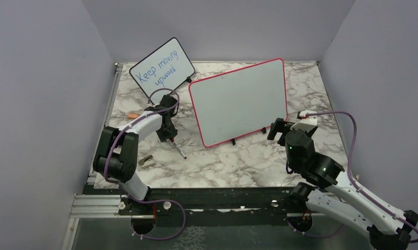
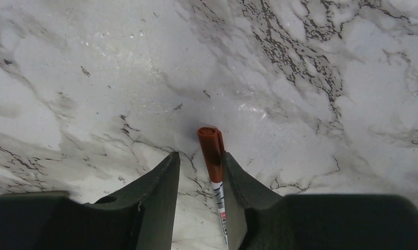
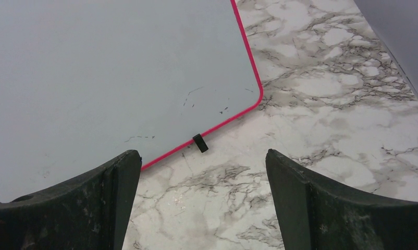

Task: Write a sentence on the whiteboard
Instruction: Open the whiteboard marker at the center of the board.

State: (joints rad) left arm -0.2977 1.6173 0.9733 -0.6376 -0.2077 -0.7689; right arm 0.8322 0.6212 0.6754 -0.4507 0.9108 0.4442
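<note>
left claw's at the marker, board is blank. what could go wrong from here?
1. The marker sits off-centre in the left claw, against one finger with a gap on the other side; closing may skew or roll it.
2. The whiteboard rests on small black feet and the open right claw isn't holding it, so pen pressure could slide it.

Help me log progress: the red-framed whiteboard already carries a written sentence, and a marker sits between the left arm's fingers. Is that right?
Not quite. The red-framed whiteboard is blank apart from a few faint smudges, as the top view and the right wrist view show. The marker does sit between the left arm's fingers.
</note>
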